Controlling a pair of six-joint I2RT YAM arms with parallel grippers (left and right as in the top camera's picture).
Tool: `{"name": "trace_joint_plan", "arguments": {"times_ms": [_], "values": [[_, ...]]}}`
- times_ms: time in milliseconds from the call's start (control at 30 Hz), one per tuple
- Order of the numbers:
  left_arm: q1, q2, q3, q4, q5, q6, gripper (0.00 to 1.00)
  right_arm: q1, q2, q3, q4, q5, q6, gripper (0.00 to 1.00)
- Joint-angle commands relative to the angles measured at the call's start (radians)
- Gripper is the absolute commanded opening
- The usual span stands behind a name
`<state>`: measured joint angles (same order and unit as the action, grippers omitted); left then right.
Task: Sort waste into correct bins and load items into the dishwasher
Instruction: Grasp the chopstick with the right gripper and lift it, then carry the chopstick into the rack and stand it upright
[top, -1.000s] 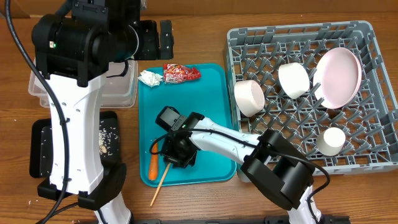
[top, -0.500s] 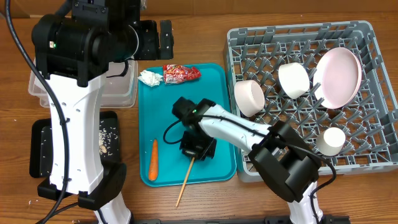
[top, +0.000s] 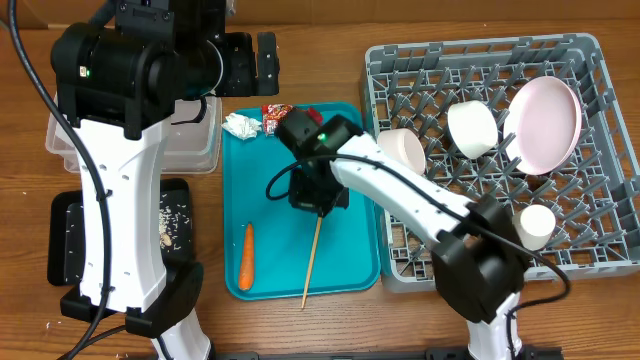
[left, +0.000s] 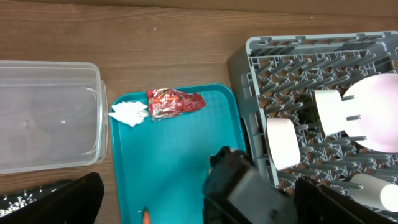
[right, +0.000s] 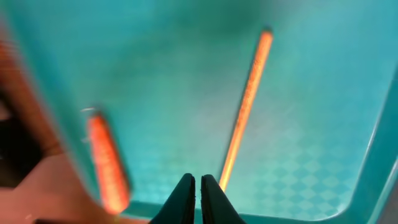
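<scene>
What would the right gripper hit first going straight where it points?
Likely the bare floor of the teal tray: the right gripper, shut on nothing, points down at it; the carrot lies aside. Gap unclear.

The right hand (right: 197, 191) hovers, empty, over a thin wooden chopstick (top: 312, 262) near the carrot (top: 246, 256).

A teal plastic serving tray (top: 350, 250) sits between a clear rectangular plastic tub (top: 195, 148) and a large grey plastic dish rack (top: 420, 60). Above the tray, the right gripper (top: 320, 208) hovers, empty, over a thin wooden chopstick (top: 311, 265), which slants past the tray's near edge. A small orange carrot (top: 247, 256) lies nearby, apart from it.
</scene>
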<state>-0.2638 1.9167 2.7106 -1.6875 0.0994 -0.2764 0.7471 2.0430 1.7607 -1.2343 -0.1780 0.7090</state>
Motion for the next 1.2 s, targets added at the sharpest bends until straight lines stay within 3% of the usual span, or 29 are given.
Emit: {"name": "trace_joint_plan", "arguments": {"times_ms": [0,67,233,400,533,600,767,900,1167], "values": [[0.002,-0.006,0.005,-0.002,-0.010,0.026,1.00,0.001,-0.063,0.080,-0.026,0.042,-0.063,0.08],[0.002,-0.006,0.005,-0.002,-0.010,0.026,1.00,-0.002,-0.063,0.096,-0.040,0.058,-0.085,0.08],[0.002,-0.006,0.005,-0.002,-0.010,0.026,1.00,0.000,-0.040,0.043,-0.047,0.068,0.028,0.26],[0.002,-0.006,0.005,-0.002,-0.010,0.026,1.00,0.018,0.010,-0.108,0.084,-0.014,0.137,0.31],[0.002,-0.006,0.005,-0.002,-0.010,0.026,1.00,0.027,0.050,-0.200,0.173,-0.107,0.151,0.51],[0.002,-0.006,0.005,-0.002,-0.010,0.026,1.00,0.027,0.056,-0.237,0.203,-0.113,0.160,0.52],[0.002,-0.006,0.005,-0.002,-0.010,0.026,1.00,0.046,0.060,-0.311,0.291,-0.115,0.160,0.49],[0.002,-0.006,0.005,-0.002,-0.010,0.026,1.00,0.059,0.061,-0.378,0.338,-0.112,0.160,0.24],[0.002,-0.006,0.005,-0.002,-0.010,0.026,1.00,-0.010,0.054,-0.329,0.249,-0.112,0.128,0.06]]}}
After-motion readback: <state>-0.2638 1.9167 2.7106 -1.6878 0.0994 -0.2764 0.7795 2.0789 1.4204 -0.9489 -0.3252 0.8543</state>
